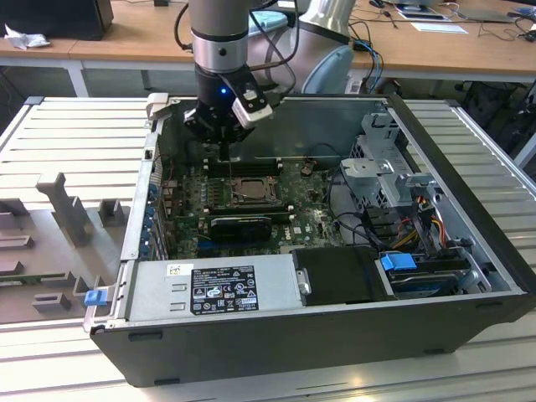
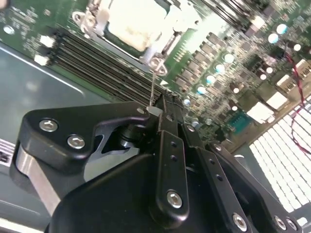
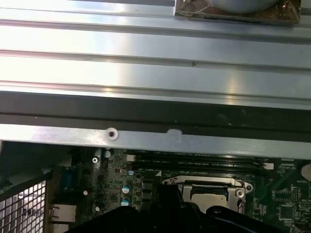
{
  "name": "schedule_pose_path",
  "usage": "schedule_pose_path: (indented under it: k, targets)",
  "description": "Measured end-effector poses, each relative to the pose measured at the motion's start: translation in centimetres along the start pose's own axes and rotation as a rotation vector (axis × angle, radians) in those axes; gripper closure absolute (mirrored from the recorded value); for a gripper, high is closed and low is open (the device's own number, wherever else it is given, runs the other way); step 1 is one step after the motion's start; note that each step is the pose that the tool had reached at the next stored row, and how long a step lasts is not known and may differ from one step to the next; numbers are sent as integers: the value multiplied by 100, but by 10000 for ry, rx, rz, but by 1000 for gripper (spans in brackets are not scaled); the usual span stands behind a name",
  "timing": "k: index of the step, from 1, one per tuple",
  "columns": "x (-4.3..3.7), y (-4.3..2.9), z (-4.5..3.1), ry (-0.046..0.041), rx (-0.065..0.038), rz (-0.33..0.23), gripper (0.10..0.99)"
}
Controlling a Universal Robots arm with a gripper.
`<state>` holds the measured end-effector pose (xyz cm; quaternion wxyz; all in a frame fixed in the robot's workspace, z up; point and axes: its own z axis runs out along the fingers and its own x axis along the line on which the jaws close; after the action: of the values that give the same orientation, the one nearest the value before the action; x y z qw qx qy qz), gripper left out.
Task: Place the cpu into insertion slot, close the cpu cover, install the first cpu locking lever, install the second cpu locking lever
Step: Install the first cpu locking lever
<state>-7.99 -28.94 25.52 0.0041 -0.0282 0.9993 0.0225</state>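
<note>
The cpu (image 1: 249, 190) lies in the insertion slot (image 1: 219, 201) on the green motherboard, its silver top bright in both wrist views (image 2: 132, 22) (image 3: 209, 198). The cpu cover (image 2: 104, 19) is a silver frame lying down flat around the chip. A thin wire locking lever (image 2: 153, 90) rises from the socket's corner up to my gripper (image 2: 163, 110). The black fingers are pressed together on the lever's tip. In the exterior view my gripper (image 1: 222, 149) hangs just above the socket's far edge.
Long black memory slots (image 2: 97, 68) run beside the socket. A black graphics card (image 1: 241, 226) sits in front of it, and a silver power supply (image 1: 213, 289) fills the near side. The drive cage (image 1: 385, 167) and cables (image 1: 419, 218) are at the exterior view's right.
</note>
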Motion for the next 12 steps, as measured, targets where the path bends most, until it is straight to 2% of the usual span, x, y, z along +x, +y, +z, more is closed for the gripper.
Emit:
schedule_pose_path:
  k: [5, 7, 8, 9, 12]
  targets:
    - [-278, -16, 25, -1, -7, -3, 980]
    - [-294, -17, 28, -20, -369, -12, 980]
    - [-294, -18, 30, -26, -471, -19, 980]
    - [-302, -19, 56, -28, -504, -28, 980]
    - [-320, -22, 123, -16, -504, -187, 980]
